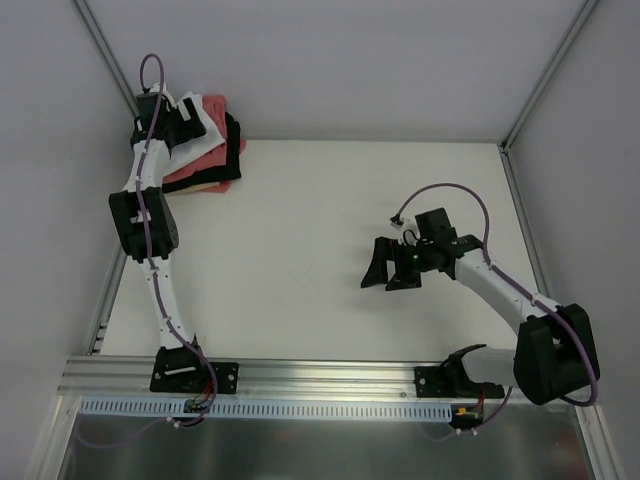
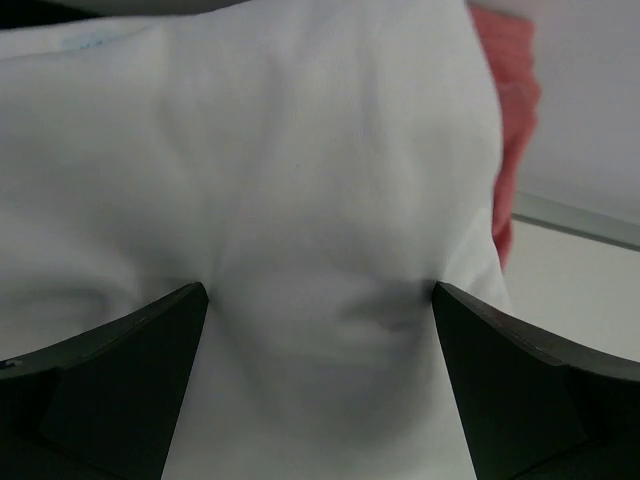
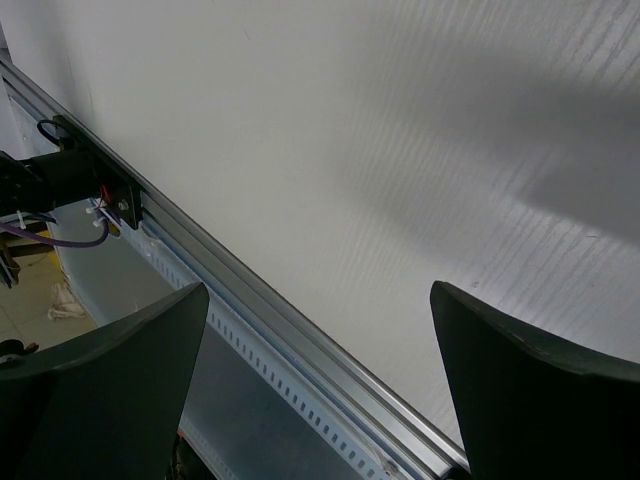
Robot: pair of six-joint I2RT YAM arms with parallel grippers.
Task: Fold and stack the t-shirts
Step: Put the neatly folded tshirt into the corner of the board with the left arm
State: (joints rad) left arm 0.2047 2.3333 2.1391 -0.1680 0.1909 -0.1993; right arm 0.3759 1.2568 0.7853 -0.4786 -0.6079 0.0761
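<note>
Lying stacked in the upper left of the top view, the t-shirts (image 1: 222, 160) are partly hiding under the left gripper (image 1: 188, 122), whose fingers are spreading wide over the white shirt (image 2: 320, 170). The right gripper (image 1: 392, 272) is hanging, fingers spread and holding nothing, over the table (image 1: 300, 240) at centre right.

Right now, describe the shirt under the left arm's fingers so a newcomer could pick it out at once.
Look at the table's far left corner, where a stack of t-shirts sits under the left gripper. The white t-shirt is its top layer, right below the open fingers; those beneath it are salmon-pink, black and pale cream.
</note>
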